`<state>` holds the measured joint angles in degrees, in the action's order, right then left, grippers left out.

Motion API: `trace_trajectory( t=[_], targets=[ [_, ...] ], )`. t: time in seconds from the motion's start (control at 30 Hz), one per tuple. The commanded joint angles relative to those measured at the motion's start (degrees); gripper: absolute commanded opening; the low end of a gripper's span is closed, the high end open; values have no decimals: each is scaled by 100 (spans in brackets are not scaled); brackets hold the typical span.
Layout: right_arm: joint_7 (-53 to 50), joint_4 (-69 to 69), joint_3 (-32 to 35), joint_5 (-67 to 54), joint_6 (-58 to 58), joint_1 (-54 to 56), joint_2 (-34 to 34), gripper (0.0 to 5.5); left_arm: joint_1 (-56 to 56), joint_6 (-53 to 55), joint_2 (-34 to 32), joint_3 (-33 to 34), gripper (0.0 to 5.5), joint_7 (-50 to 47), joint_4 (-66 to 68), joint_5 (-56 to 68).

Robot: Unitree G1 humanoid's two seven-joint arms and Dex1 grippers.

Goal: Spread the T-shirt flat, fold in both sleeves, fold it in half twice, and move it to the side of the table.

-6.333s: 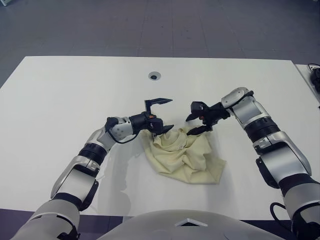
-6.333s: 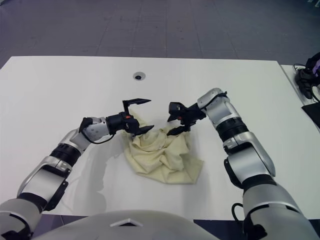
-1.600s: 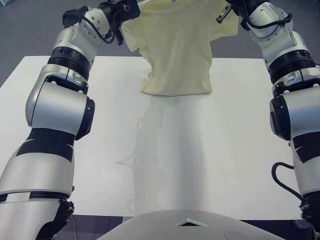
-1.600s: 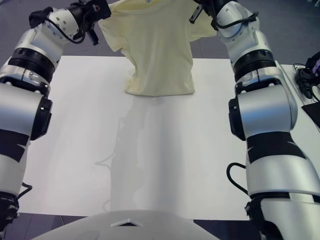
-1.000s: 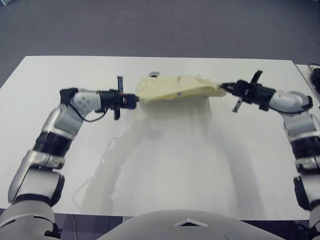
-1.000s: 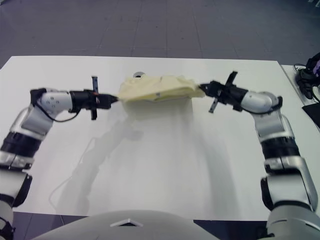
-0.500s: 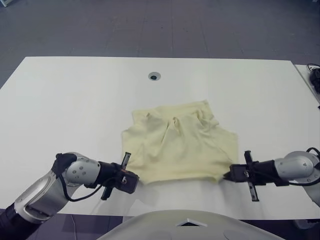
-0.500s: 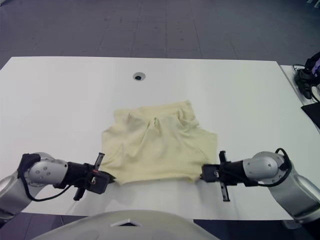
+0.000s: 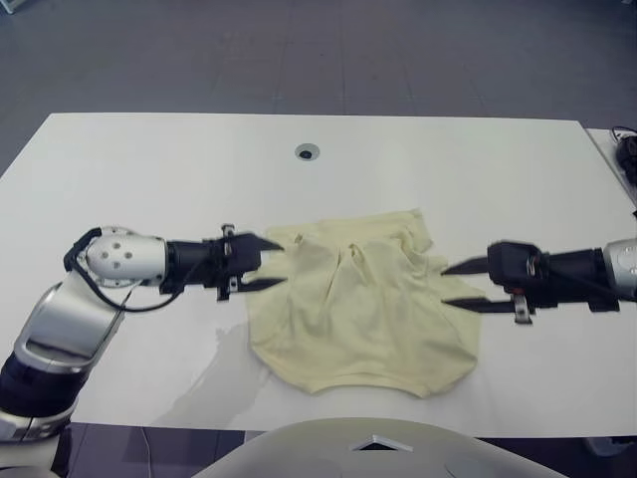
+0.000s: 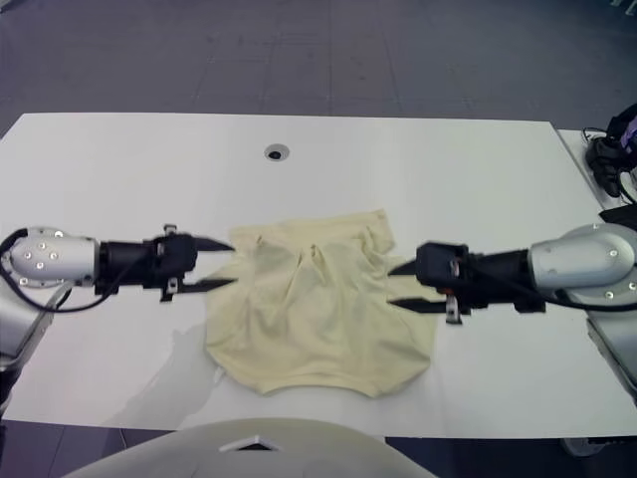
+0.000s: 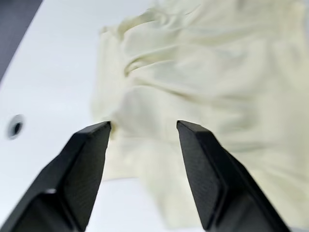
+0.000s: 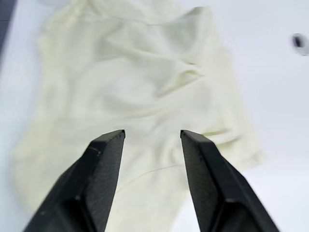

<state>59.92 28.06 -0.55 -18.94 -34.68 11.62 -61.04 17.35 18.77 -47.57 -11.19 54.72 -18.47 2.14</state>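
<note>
Both sets of jaws stand wide apart and hold nothing. The left gripper (image 9: 269,263) is held well above the table (image 9: 149,169) with its tips at the left edge of the T-shirt (image 9: 358,309). The right gripper (image 9: 450,286) faces it from the other side, its tips over the shirt's right edge. Neither one touches the cloth.

The pale yellow shirt lies on the middle of the table, between the two grippers. Its length seems to run from the far side toward the robot. The far edge is bunched into folds and small peaks, with creases fanning down from them. The near edge is a smooth, rounded curve close to the table's front edge. Sleeves and collar are hard to make out in the rumpled cloth, so which end is the neck stays unclear. A small round hole (image 9: 308,151) sits in the table beyond the shirt.
</note>
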Motion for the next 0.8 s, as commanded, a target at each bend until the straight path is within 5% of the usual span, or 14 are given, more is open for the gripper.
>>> trace_trajectory(
  t=[0.03,0.2,0.43,0.57,0.8],
  targets=[
    [-810,-1551,-933,963,688,1019,1149,300,958,-1400,704,-798,346,-938,2110,-1282],
    [-457,-1176,-875,795,864,522,1091,387,1461,-2432,1271,-1082,437,-1050,3872,-1520],
    [-176,-154,-260,634,594,-649,367,484,1653,-3007,1250,-978,537,-765,4646,-1475],
    [-69,292,-265,719,581,-1397,92,536,1736,-3258,1257,-1111,540,-725,5077,-1671],
    [-526,-346,-1256,2504,1750,-1852,-126,536,2199,-3785,1498,-1387,540,-1000,6082,-2198]
  ],
)
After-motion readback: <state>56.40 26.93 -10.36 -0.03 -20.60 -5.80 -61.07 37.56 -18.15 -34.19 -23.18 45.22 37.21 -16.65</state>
